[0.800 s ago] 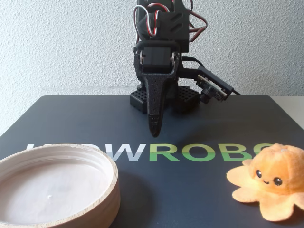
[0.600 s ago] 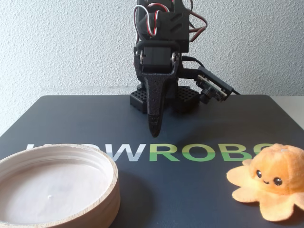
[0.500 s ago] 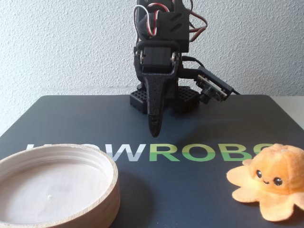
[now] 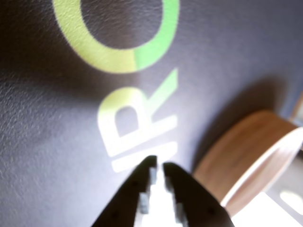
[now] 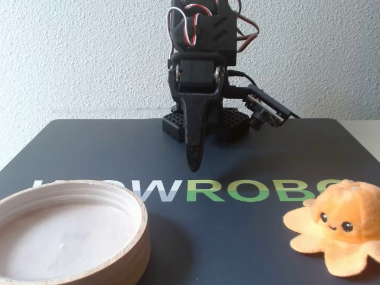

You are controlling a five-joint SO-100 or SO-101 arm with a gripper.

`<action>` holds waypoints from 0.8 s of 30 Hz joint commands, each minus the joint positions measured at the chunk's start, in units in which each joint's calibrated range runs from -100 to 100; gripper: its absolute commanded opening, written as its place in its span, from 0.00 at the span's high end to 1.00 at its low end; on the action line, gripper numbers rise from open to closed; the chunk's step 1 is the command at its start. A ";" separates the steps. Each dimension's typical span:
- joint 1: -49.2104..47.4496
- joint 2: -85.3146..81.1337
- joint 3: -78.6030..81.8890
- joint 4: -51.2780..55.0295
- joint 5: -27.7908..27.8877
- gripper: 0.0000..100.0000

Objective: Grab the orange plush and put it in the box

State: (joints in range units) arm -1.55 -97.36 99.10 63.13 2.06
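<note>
The orange plush, a small octopus with black eyes, sits on the dark mat at the front right of the fixed view, facing the camera. It does not show in the wrist view. The box, a wide shallow round container with a wooden rim and a pale inside, stands at the front left and is empty. Its wooden wall also shows at the lower right of the wrist view. My gripper hangs point-down above the mat's middle, between box and plush, touching neither. In the wrist view its jaws are nearly together and hold nothing.
A dark mat with large white and green letters covers the table. The arm's base stands at the mat's far edge before a white textured wall. A pale table edge shows at the right.
</note>
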 commanded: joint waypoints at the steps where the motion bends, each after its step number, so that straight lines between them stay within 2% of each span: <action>1: 0.24 -0.44 0.72 0.33 0.12 0.99; 8: -1.85 0.40 -3.45 -4.02 -0.51 0.98; 9: -3.50 0.65 -6.54 -4.36 -1.67 0.96; 10: -4.99 2.93 -8.80 -4.71 -2.66 0.90; 12: -7.75 14.39 -13.88 -7.84 -5.91 0.75; 14: -11.04 31.34 -23.67 -11.32 -7.85 0.66; 19: -20.31 71.06 -51.87 -10.63 -15.88 0.64; 24: -28.00 89.35 -62.57 -11.41 -24.27 0.64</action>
State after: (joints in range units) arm -26.82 -12.97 42.34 52.39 -18.43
